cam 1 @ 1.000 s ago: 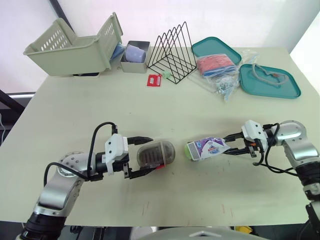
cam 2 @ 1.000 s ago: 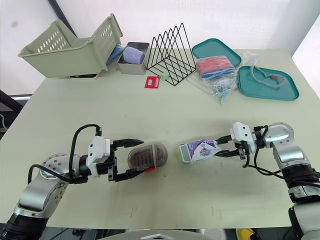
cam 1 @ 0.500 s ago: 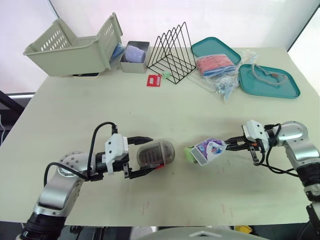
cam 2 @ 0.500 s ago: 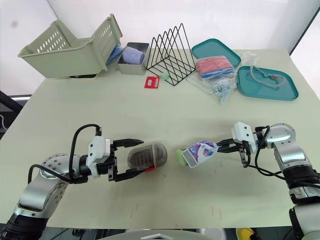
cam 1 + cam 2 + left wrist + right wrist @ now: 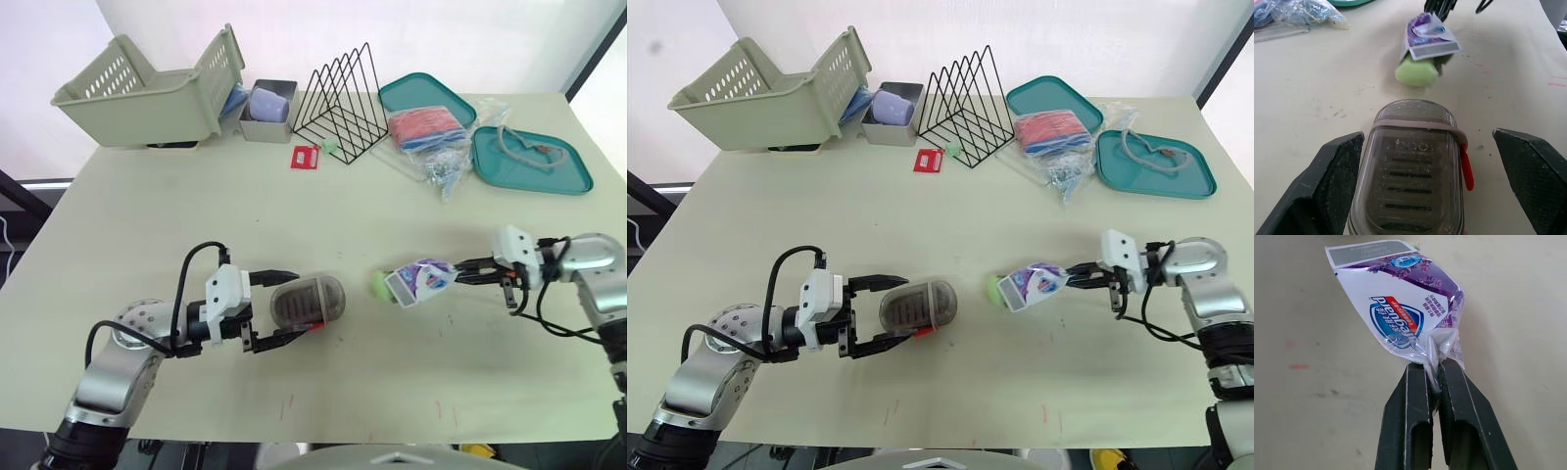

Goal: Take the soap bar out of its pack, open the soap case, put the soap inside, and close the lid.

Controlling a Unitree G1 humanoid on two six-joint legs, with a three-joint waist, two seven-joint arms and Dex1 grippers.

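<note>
Pack rightward (in right end effector)

I take this for a lab test room: one plain table against bare white walls. Staged props line it, basket at 11 o'clock, teal trays at 1.

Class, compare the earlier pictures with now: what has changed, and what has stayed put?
The right gripper, shut on the crimped end of the soap pack, has drawn the pack toward the robot's right. A little more of the green soap bar sticks out of its open end. The left gripper stays open around the closed soap case, which has not moved.
</note>
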